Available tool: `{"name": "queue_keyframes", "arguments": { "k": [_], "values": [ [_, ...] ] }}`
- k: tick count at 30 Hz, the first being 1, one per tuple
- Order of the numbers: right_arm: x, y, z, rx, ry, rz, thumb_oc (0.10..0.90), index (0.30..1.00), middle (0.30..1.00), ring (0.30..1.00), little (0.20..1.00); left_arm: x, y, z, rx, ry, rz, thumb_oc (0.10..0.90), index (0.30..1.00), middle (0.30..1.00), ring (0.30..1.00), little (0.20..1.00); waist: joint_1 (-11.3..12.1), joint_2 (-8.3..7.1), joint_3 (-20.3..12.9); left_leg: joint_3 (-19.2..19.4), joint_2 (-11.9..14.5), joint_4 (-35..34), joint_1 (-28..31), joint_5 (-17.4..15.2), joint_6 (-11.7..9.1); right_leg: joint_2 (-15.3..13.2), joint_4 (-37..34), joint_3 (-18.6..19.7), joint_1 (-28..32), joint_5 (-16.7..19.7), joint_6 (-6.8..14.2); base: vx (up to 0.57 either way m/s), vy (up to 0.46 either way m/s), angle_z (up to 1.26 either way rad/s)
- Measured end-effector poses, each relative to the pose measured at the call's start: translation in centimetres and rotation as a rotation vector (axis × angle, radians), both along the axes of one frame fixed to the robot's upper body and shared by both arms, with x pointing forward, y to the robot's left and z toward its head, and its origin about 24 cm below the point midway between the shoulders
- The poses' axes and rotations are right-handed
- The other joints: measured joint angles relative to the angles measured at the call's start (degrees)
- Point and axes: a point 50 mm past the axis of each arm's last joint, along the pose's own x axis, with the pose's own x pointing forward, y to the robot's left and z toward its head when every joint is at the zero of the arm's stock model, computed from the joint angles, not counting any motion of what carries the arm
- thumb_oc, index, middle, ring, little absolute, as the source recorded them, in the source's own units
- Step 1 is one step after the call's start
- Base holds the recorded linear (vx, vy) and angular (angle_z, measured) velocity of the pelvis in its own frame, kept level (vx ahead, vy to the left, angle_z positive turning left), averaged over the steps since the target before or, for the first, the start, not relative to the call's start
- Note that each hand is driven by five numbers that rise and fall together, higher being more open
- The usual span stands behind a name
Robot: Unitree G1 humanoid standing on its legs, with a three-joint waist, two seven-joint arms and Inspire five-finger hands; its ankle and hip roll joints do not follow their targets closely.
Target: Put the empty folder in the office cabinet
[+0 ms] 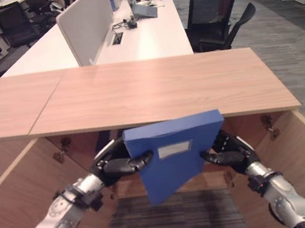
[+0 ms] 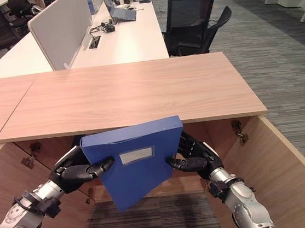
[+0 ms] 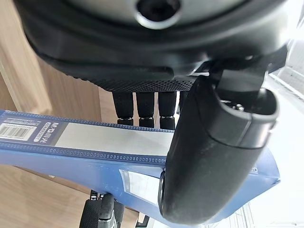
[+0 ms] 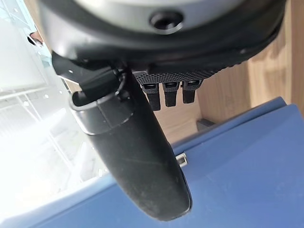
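Below cabinet [image 1: 155,89] top, folder [image 1: 174,155] held tilted in left hand; fingers clamped on one edge, right hand open at the other, likely for steady insertion.

1. An open-plan office: a long white desk [image 1: 149,37] runs up the upper middle of the frame, split lengthwise by a pale divider screen [image 1: 84,22].
2. Black swivel chairs [image 1: 216,21] stand at the desk's right side, with more chairs [image 1: 12,22] in the upper left corner.
3. A laptop [image 2: 121,12] and a tangle of cables [image 1: 125,23] sit on the desk top near the upper edge.
4. Grey carpet [image 1: 281,39] covers the floor at the right.
5. Across the middle of the frame stretches a low wooden cabinet [image 1: 155,89], its doors standing open at the lower left and lower right.
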Motion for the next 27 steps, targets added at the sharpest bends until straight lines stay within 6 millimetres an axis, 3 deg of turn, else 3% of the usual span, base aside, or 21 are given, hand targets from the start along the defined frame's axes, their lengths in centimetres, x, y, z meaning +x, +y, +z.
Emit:
{"name": "queue_keyframes", "arguments": {
  "k": [12,27],
  "values": [
    [0.1,0.0,0.1,0.007,-0.007,-0.011,0.8,0.9,0.9,0.9,0.9,-0.1,0.2,0.0,-0.003,-0.006,0.013,0.4,0.3,0.3,0.3,0.3,0.0,0.0,0.0,-0.1,0.0,0.0,0.0,0.0,0.0,0.0,0.0,-0.1,0.0,0.0,0.0,0.0,0.0,0.0],
    [0.2,1.9,-0.4,0.037,-0.001,0.049,0.8,0.9,0.9,0.9,0.9,0.8,-0.8,0.5,0.034,-0.064,-0.005,0.4,0.3,0.3,0.3,0.3,-0.2,0.02,0.0,0.0,-0.1,0.0,0.1,0.1,0.1,-0.1,0.0,0.0,0.2,0.0,-0.1,0.0,0.0,0.0]
  ]
}}
